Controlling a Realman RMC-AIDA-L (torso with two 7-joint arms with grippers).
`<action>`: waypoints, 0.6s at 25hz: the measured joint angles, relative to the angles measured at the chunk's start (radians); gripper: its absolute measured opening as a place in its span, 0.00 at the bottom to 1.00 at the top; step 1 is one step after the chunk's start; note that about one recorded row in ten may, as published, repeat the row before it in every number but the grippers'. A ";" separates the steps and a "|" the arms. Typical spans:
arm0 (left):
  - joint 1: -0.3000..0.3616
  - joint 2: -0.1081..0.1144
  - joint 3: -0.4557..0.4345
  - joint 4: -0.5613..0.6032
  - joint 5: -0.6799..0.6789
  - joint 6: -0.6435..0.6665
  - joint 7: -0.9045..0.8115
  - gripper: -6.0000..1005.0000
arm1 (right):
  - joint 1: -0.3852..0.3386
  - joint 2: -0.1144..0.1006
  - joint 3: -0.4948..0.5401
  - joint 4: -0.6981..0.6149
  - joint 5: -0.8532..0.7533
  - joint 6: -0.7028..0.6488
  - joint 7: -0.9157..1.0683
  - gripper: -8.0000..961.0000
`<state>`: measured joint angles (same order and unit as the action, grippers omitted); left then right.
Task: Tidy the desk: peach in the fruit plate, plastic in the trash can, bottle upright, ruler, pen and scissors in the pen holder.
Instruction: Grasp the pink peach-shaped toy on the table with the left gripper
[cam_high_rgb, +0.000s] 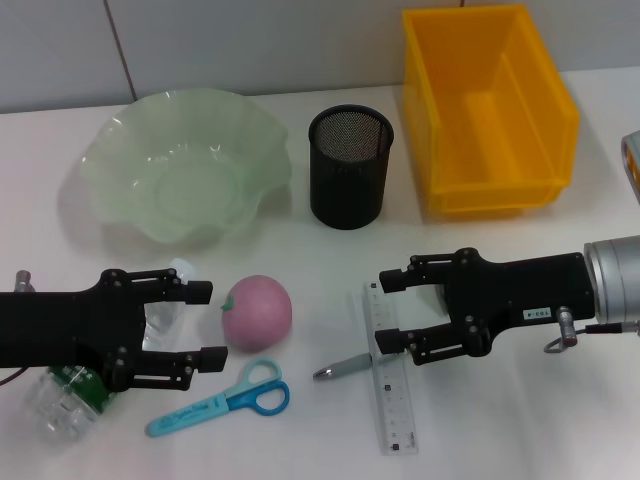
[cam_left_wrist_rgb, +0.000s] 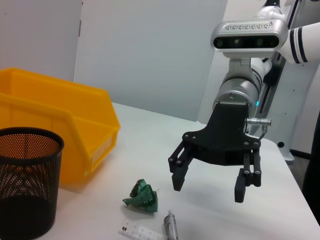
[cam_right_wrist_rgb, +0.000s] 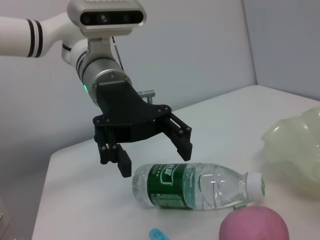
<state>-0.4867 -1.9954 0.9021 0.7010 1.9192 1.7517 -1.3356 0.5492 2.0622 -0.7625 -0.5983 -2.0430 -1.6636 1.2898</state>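
The left gripper (cam_high_rgb: 205, 323), fingers spread, hovers over the lying bottle (cam_high_rgb: 75, 392) near the worktop's front left corner, the peach (cam_high_rgb: 257, 312) just beyond its fingertips and the scissors (cam_high_rgb: 222, 400) nearer the front edge. The right gripper (cam_high_rgb: 388, 310), fingers also spread, hangs above the ruler (cam_high_rgb: 388, 400) and the pen (cam_high_rgb: 345, 366) lying across it, with crumpled green plastic (cam_left_wrist_rgb: 142, 196) beside them. Toward the back edge stand the glass fruit plate (cam_high_rgb: 185, 165) at the left, the mesh pen holder (cam_high_rgb: 349, 167) mid-worktop, and the yellow bin (cam_high_rgb: 487, 108) at the right.
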 joint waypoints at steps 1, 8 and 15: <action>0.000 0.000 0.000 0.000 0.000 0.000 0.000 0.80 | 0.000 -0.001 0.001 0.000 0.000 0.000 0.001 0.82; 0.001 0.000 -0.002 0.000 0.003 -0.012 -0.003 0.80 | 0.000 -0.003 -0.003 -0.001 -0.005 0.000 0.010 0.82; 0.000 -0.006 -0.002 0.001 0.003 -0.017 -0.003 0.79 | -0.004 -0.007 -0.004 0.000 -0.008 0.003 0.011 0.82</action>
<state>-0.4864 -2.0010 0.9000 0.7023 1.9223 1.7348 -1.3383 0.5448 2.0555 -0.7664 -0.5979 -2.0506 -1.6610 1.3006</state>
